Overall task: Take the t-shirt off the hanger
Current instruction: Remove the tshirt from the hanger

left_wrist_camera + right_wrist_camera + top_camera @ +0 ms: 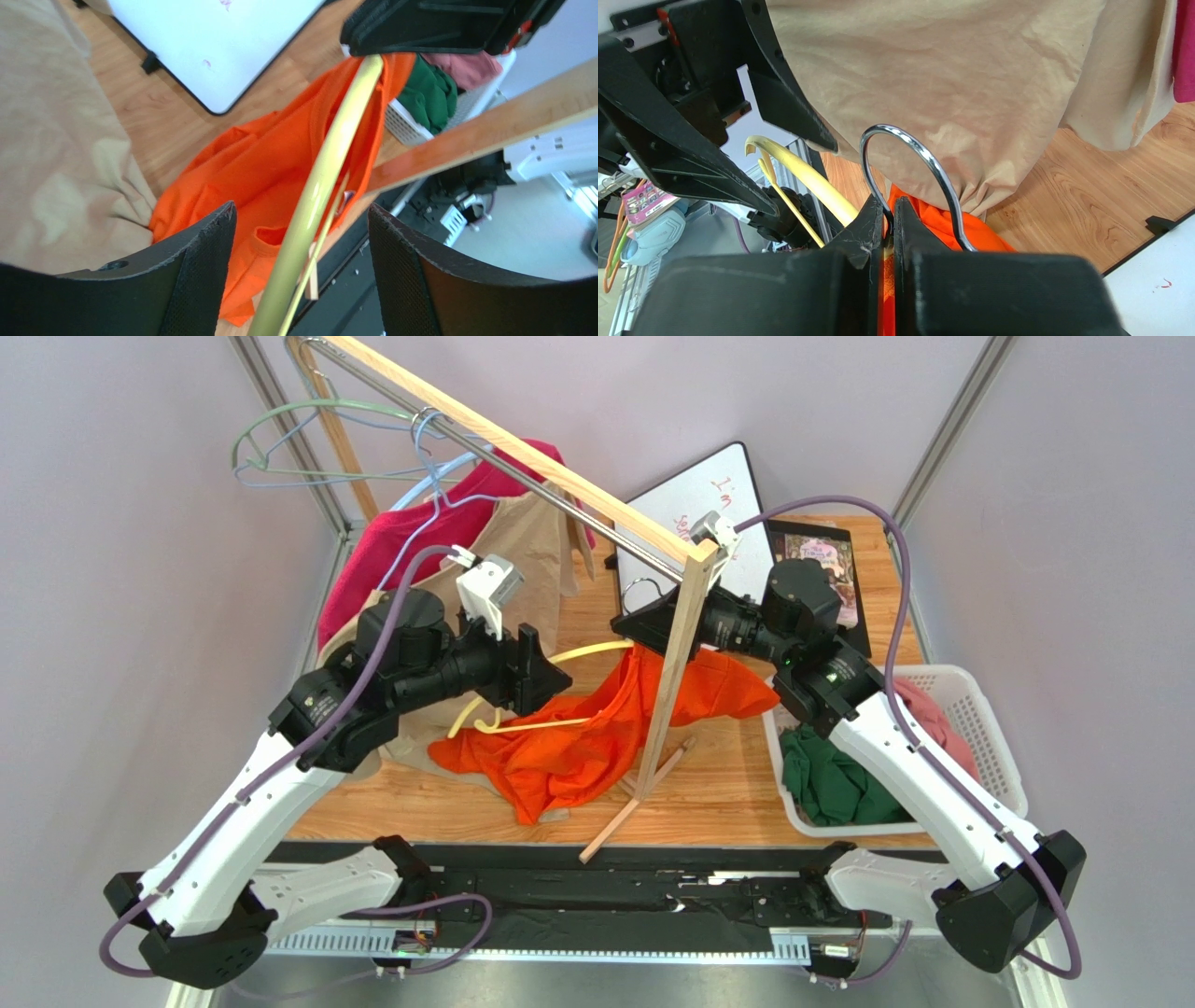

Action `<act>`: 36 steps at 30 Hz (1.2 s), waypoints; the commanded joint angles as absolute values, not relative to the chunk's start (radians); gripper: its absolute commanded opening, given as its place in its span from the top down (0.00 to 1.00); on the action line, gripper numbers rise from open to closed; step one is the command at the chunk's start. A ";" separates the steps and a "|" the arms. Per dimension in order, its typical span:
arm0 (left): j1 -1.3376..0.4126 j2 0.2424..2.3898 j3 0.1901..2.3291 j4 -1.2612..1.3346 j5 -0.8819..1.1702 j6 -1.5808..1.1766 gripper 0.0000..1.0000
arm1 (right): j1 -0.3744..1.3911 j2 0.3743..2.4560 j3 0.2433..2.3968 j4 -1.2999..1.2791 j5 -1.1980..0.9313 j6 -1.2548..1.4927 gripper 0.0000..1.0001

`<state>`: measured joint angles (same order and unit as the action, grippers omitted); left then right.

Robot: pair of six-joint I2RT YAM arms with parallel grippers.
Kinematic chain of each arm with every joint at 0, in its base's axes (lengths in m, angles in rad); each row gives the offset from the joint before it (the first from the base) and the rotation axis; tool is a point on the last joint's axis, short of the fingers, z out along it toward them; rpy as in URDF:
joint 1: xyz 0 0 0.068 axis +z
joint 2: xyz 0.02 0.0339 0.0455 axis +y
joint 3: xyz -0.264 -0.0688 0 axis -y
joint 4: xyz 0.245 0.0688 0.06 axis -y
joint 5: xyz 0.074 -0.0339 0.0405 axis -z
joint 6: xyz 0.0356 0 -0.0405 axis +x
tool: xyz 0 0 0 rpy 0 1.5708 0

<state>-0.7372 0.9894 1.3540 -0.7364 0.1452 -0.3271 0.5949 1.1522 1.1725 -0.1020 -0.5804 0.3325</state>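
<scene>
Orange t-shirt (pixel 589 742), where is it on your screens?

Me: Mostly hanging in the air from the yellow hanger, beside the rack's upright post (pixel 676 665). One end of the cloth rises toward my right pincer (pixel 627 626), up by the top of the yellow hanger (pixel 316 189).

And the hanger itself?

Me: It's off the rail (pixel 477 417), tilted in the air. One arm sticks out bare of cloth toward my left side. Whether the other arm is inside the shirt, I can't tell from any view.

What's holding it?

Me: My right pincer. Its fingers (pixel 868 224) are pressed together at the foot of the metal hook (pixel 889 128), pinching the hanger's neck.

Left side?

Me: My left pincer (pixel 302 211) is spread wide. The bare yellow arm runs between the two pads (pixel 200 252), and I see a gap on either side, so nothing is gripped there.

Anything close by?

Me: A beige garment (pixel 948 70) hangs on the rail just behind both pincers, with a magenta one (pixel 372 567) beside it. The white basket (pixel 999 749), with green and pink clothes in it, sits on the counter to my right, just beside the shirt's right end.
</scene>
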 commanded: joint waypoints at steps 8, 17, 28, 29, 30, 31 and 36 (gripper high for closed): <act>-0.736 0.994 1.376 -0.828 0.192 -0.253 1.00 | 0.598 1.152 1.209 0.005 -0.569 0.405 0.98; -0.735 1.083 1.689 -1.216 0.006 -0.077 1.00 | 0.598 1.140 1.233 -0.247 -0.282 0.365 0.34; -0.735 1.035 1.798 -1.315 -0.037 -0.002 1.00 | 0.598 1.149 1.120 -0.166 -0.376 0.302 0.13; -0.735 1.037 1.799 -1.312 -0.034 -0.002 1.00 | 0.600 1.158 1.115 -0.158 -0.388 0.301 0.13; -0.735 1.038 1.799 -1.304 -0.035 -0.002 1.00 | 0.600 1.167 1.120 -0.156 -0.403 0.304 0.13; -0.736 1.040 1.798 -1.301 -0.044 -0.002 1.00 | 0.603 1.176 1.126 -0.161 -0.414 0.322 0.13; -0.735 1.071 1.787 -1.260 -0.045 -0.015 1.00 | 0.655 1.226 1.140 -0.108 -0.499 0.374 0.15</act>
